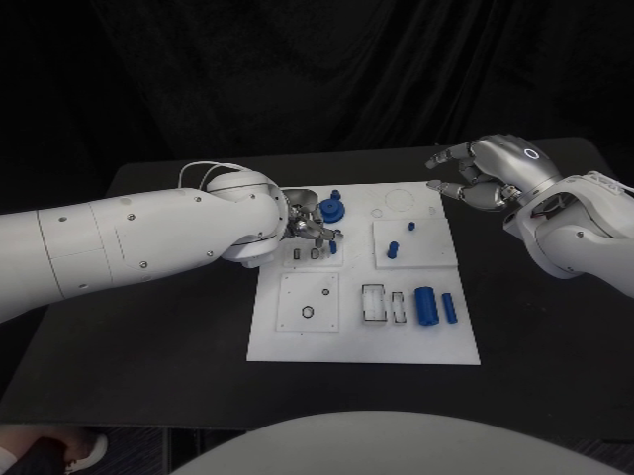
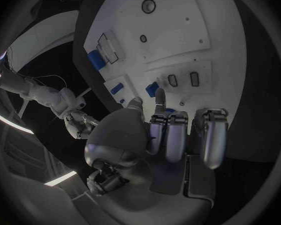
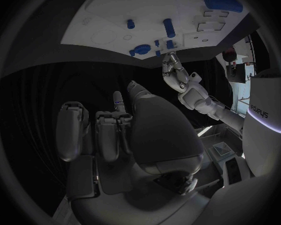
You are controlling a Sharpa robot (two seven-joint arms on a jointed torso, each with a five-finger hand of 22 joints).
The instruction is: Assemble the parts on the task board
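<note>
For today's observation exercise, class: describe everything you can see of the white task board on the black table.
The task board is a flat white rectangular plate, plastic by its look, lying flat mid-table. Raised square panels divide it, with round holes and rectangular slots. Blue parts lie or stand on it: a large cylinder beside a slimmer one near the front, a small peg in the middle, a round piece at the far left. The left hand reaches over its far left area; contact cannot be told.

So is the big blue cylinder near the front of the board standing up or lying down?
Lying down: the large blue cylinder rests on its side on the task board.
</note>
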